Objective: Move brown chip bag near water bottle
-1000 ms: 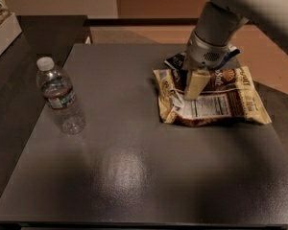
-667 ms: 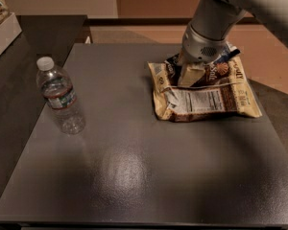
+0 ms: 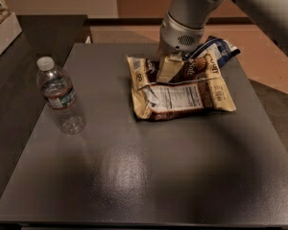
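The table (image 3: 149,176) looks glossy, so the brown chip bag (image 3: 182,97), lying right of centre and well apart from the water bottle (image 3: 60,97), could drag crookedly. My gripper (image 3: 170,66) pinches only its upper edge, and crinkled film may slip free.

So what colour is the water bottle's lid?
White cap, clear in the camera view; the gripper is at the brown chip bag.

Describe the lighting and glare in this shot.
Camera view: dim, warm light; a soft glare patch on the dark table near its front; the gripper rests on the brown chip bag at the table's back; the water bottle catches small highlights.
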Available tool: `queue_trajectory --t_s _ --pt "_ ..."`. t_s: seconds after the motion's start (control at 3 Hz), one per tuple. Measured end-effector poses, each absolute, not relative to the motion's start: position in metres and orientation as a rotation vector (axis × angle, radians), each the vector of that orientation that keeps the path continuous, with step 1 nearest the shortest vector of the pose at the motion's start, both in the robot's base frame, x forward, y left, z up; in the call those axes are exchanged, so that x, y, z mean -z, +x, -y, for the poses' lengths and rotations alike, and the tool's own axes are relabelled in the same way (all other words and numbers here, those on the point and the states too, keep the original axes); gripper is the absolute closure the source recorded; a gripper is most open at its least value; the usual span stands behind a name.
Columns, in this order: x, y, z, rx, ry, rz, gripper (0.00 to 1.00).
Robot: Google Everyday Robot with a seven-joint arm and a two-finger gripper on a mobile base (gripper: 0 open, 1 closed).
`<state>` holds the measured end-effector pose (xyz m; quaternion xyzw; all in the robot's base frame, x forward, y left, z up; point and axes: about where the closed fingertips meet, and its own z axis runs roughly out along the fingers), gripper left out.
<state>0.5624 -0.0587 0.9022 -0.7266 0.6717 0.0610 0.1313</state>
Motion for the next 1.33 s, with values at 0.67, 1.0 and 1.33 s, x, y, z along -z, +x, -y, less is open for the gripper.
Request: queue_trajectory --t_s 0.67,1.0,1.33 --pt "-0.921 0.551 -0.023 -0.323 -2.167 -1.876 1.0" --pt "-0.913 0.543 -0.05 -0.336 -2.223 -1.861 0.82" --pt "-0.898 0.538 -0.064 -0.339 -2.276 -1.859 0.59"
